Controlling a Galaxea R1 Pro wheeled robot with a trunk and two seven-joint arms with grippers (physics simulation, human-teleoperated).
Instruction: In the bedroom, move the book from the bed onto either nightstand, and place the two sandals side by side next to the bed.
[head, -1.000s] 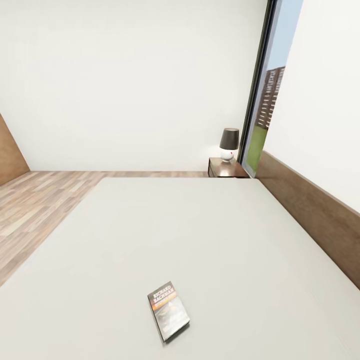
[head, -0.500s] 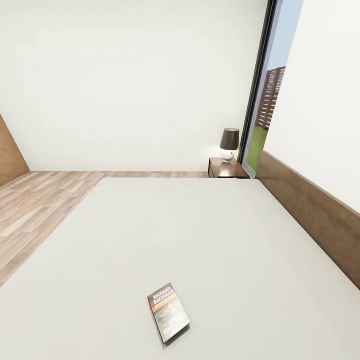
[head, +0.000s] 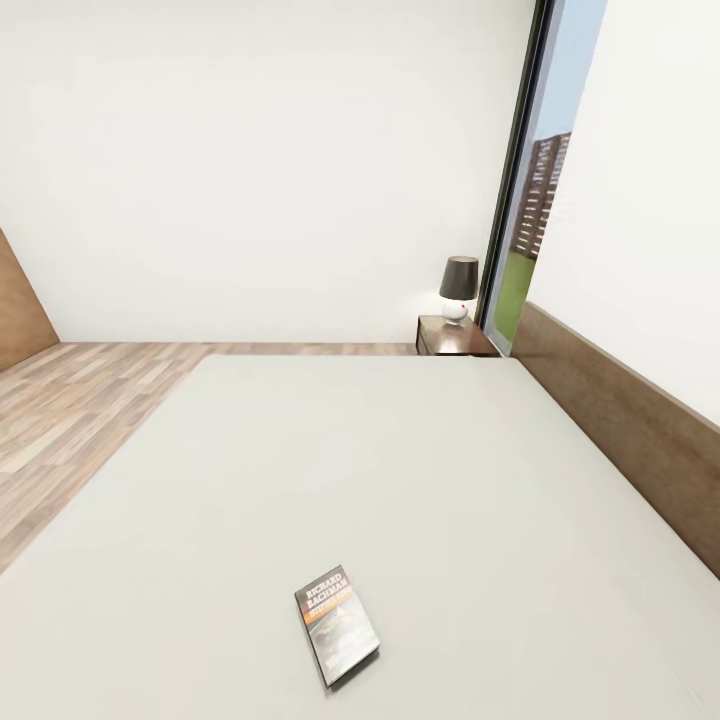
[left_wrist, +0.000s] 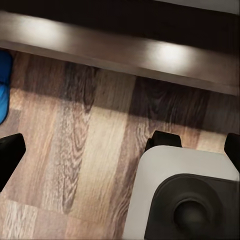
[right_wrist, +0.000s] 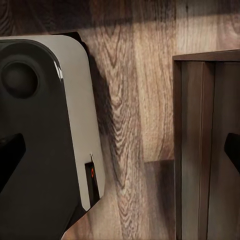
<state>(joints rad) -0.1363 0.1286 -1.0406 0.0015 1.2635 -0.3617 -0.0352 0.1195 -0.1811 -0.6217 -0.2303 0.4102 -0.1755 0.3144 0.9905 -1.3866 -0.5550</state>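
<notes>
Floor: wood-grain planks (head: 70, 420) run along the left side of the bed in the head view, up to the white back wall (head: 260, 170).
Side panel: a brown wooden panel (head: 18, 310) stands at the far left edge of the head view, where floor meets wall.
Bed: the pale grey mattress (head: 400, 470) takes up most of the head view; its long brown headboard (head: 620, 430) runs along the right edge.
Book: the book (head: 336, 622) lies flat on the mattress near its near edge, cover up, white lettering toward the far end, slightly turned; well apart from the headboard and from the nightstand.
Nightstand: the dark brown nightstand (head: 452, 337) stands past the far right corner of the bed, beside the headboard's far end.
Lamp: a lamp (head: 458, 288) with a dark shade and round white base stands on the nightstand.
Window: a tall dark-framed window (head: 535, 190) rises just behind the nightstand, with a building and grass outside.
Sandal: a bright blue shape (left_wrist: 4, 85) at the edge of the left wrist view lies on the floor beside the bed's dark frame rail (left_wrist: 120, 47); too little shows to tell more.
Robot base: a pale grey body with dark parts (left_wrist: 185, 195) sits over the floor in the left wrist view.
Left gripper: dark fingertips (left_wrist: 9, 155) at opposite edges of the view, spread wide, nothing between them.
Right gripper: dark fingertips (right_wrist: 10, 155) likewise far apart and holding nothing, over floor, the grey base (right_wrist: 50, 125) and a dark brown wooden piece (right_wrist: 205, 145).
</notes>
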